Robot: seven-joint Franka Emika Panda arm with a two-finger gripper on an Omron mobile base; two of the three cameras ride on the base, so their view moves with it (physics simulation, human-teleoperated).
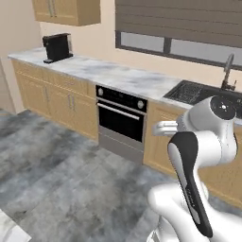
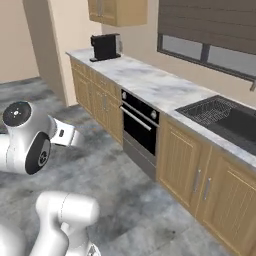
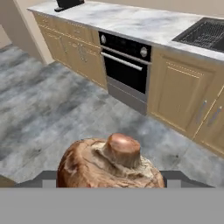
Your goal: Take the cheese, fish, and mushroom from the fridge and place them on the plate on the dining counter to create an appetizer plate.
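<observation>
Brown mushroom (image 3: 111,164) sits pinched between the spread jaws, stem facing the oven (image 3: 124,65).

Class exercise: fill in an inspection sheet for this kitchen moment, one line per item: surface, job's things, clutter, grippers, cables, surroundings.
Surface: marble wall counter above wood cabinets; grey floor.
Job's things: brown mushroom sits between the finger tips, stem toward the camera.
Clutter: black coffee machine on the counter's far end.
Grippers: gripper closed on the mushroom, carried above the floor.
Cables: nothing seen.
Surroundings: built-in oven, dark sink with tap, window blind, wall cupboard.
</observation>
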